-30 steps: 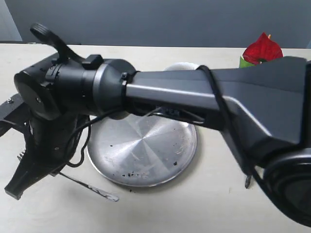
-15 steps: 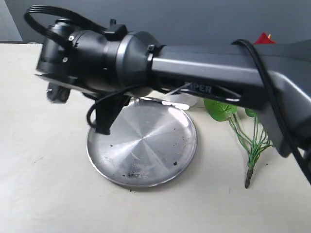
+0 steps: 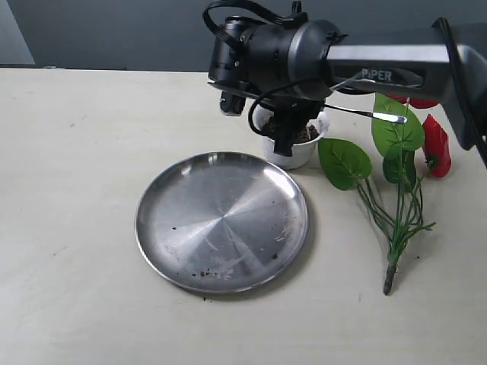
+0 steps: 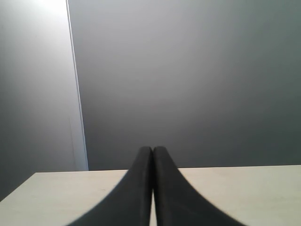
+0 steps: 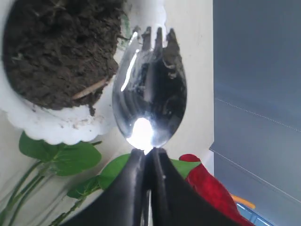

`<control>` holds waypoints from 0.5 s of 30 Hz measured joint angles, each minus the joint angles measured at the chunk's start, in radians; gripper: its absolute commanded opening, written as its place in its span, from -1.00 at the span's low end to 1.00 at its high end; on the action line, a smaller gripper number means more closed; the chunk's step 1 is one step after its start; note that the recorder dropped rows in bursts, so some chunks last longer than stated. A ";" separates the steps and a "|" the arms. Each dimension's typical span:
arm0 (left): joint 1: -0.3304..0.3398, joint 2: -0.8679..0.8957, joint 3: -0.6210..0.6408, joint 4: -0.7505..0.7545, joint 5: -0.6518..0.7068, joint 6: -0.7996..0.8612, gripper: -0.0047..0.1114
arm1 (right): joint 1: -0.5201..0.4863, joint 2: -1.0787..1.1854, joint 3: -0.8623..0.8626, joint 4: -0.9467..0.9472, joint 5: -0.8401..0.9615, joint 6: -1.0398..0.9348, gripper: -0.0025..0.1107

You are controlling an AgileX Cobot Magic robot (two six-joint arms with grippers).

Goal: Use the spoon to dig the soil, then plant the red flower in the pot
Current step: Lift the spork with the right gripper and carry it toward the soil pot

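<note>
My right gripper hangs over the white scalloped pot, shut on the spoon, whose thin silver shaft sticks out to the right. In the right wrist view the fingertips pinch the spoon just behind its bowl. The notched tines carry crumbs of dirt and hover at the pot rim, beside the dark soil. The red flower lies on the table right of the pot, its stalks pointing toward me. My left gripper is shut and empty, facing a grey wall.
A large round steel plate with a few soil crumbs lies in front of and left of the pot. The right arm stretches across the back right of the table. The flower's green leaves lie close to the pot.
The right arm has swung from the plate's left side across to the pot, carrying the spoon off the table. More of the flower now shows.
</note>
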 measured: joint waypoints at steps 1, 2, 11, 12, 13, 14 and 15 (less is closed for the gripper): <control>0.000 0.000 0.000 0.000 0.000 0.000 -0.91 | -0.005 0.000 0.005 0.000 0.000 -0.013 -0.97; 0.000 0.000 0.000 0.000 0.000 0.000 -0.91 | -0.009 0.000 0.007 0.000 0.000 -0.028 -0.97; 0.000 0.000 0.000 0.000 0.000 0.000 -0.91 | -0.055 0.000 0.007 0.087 -0.050 -0.173 -0.97; 0.000 0.000 0.000 0.000 0.000 0.000 -0.91 | -0.061 0.000 0.007 0.090 -0.062 -0.178 -0.97; 0.000 0.000 0.000 0.000 0.000 0.000 -0.91 | -0.068 0.000 0.007 0.095 -0.079 -0.188 -0.97; 0.000 0.000 0.000 0.000 0.000 0.000 -0.91 | -0.071 0.000 0.007 0.101 -0.091 -0.200 -0.97; 0.000 0.000 0.000 0.000 0.000 0.000 -0.91 | -0.074 0.000 0.007 0.111 -0.106 -0.219 -0.97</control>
